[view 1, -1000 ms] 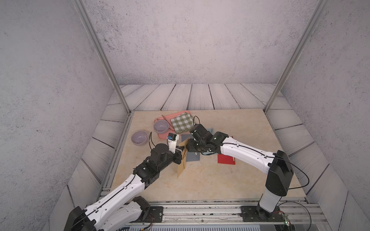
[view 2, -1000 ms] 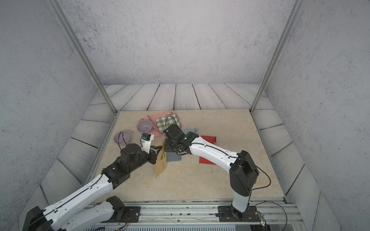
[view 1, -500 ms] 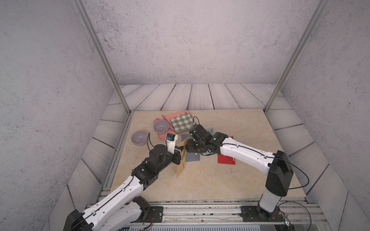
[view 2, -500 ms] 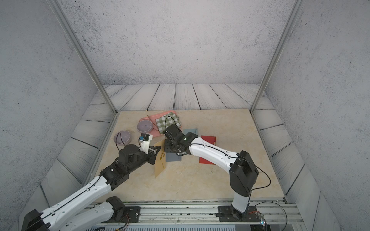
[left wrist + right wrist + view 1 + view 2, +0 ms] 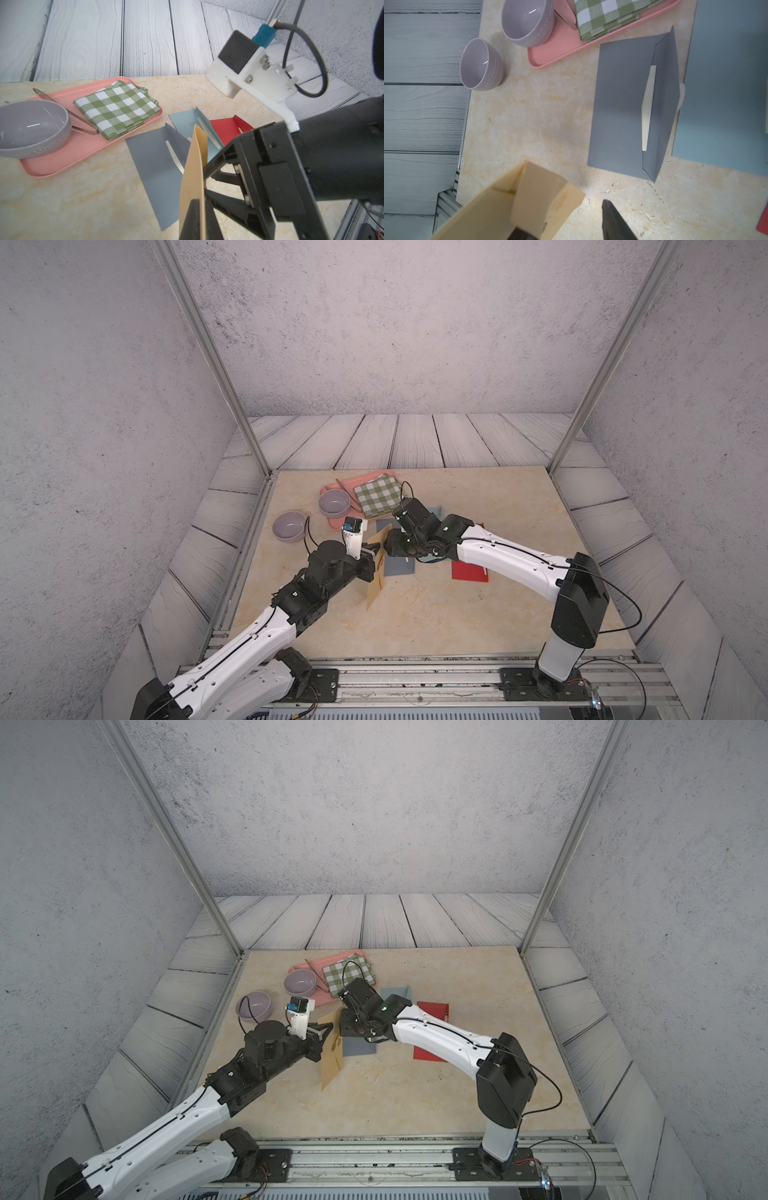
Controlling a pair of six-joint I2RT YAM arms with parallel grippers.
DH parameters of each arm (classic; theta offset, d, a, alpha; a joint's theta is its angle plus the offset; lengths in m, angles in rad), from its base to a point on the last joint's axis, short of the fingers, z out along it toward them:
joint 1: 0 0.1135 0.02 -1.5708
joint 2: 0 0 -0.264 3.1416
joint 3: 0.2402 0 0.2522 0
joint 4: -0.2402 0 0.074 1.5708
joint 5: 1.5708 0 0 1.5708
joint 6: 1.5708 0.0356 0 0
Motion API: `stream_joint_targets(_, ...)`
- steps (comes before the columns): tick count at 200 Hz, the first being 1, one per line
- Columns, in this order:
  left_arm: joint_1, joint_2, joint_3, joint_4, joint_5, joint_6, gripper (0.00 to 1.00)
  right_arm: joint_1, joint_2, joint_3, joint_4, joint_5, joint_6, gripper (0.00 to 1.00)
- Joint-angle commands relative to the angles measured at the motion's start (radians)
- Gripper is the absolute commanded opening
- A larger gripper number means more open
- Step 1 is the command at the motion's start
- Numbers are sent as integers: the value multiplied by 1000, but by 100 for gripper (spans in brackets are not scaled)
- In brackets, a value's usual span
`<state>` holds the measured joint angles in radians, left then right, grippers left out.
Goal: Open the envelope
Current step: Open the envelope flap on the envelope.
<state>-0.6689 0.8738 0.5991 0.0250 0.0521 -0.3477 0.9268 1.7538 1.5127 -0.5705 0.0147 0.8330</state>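
A tan envelope (image 5: 375,577) (image 5: 330,1067) stands on edge above the table, and my left gripper (image 5: 371,557) (image 5: 200,205) is shut on its upper part. In the left wrist view it rises as a thin sheet (image 5: 194,166) between the two black fingers. My right gripper (image 5: 388,545) (image 5: 566,226) is beside the envelope, open, with a wide gap between its fingers. In the right wrist view the envelope's flap (image 5: 546,199) is bent away from the body and lies against one finger. The other finger (image 5: 614,222) is apart from the paper.
A grey envelope (image 5: 399,566), a light blue one (image 5: 434,512) and a red one (image 5: 469,572) lie flat just behind and to the right. A pink tray (image 5: 332,489) at the back left holds a green checked cloth (image 5: 378,499) and a grey bowl (image 5: 333,504). Another bowl (image 5: 289,525) stands by the left edge.
My left gripper with the envelope has edged very slightly to the left. The right gripper has hardly moved and stays open.
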Motion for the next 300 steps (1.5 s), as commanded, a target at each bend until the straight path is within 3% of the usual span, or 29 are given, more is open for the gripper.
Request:
stream_joint_targets(1,0,-27,7,37,0,-3,0,5,15,-8,-27,28,-20,49)
stream_joint_targets(111,1,-36,-7,21,-11,-19,0,4,-20,-49,-2,67,1,45)
stream_joint_targets(156,0,-32,-1,26,-10,-37,0,10,5,-50,42,-81,-22,44)
stream_joint_targets(183,0,-23,-14,57,5,-62,0,9,-3,-68,40,-36,-18,43)
stream_joint_targets(198,1,-12,-15,66,11,-72,0,10,-7,-84,50,-12,-6,36)
stream_joint_targets(247,1,11,-1,83,1,-63,0,11,-2,-74,24,43,-29,34)
stream_joint_targets(262,1,14,7,65,6,-77,0,12,-7,-88,37,48,-28,27)
stream_joint_targets(300,0,9,-1,64,-14,-68,0,13,-18,-73,1,129,-63,26)
